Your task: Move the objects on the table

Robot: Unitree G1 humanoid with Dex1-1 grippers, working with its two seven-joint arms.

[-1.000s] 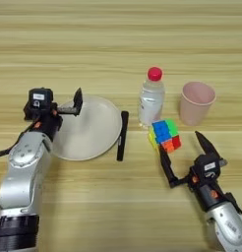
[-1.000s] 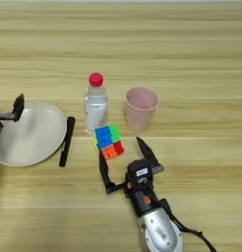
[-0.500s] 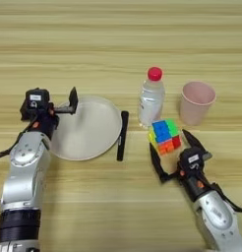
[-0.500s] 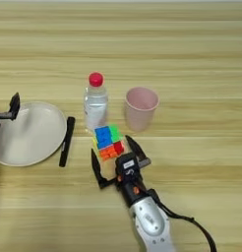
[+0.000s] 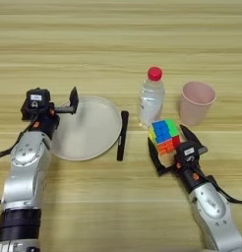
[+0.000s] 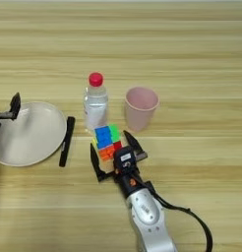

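Observation:
A multicoloured puzzle cube (image 5: pixel 164 136) stands on the table (image 5: pixel 118 39), just in front of a clear bottle (image 5: pixel 152 102) with a red cap. My right gripper (image 5: pixel 170 143) is open, one black finger on each side of the cube's near half. I cannot tell whether they touch it. A pink cup (image 5: pixel 196 102) stands upright right of the bottle. A black pen (image 5: pixel 122 135) lies between the cube and a cream round plate (image 5: pixel 88 130). My left gripper (image 5: pixel 71 104) hangs over the plate's far left rim.
The bottle and the cup stand close behind the cube. The pen lies against the plate's right rim. Bare wood stretches across the far half of the table and along the near edge between my arms.
My right gripper has moved forward and to the left, from the near right of the cube to straddling it. The left gripper has shifted slightly left along the plate's rim.

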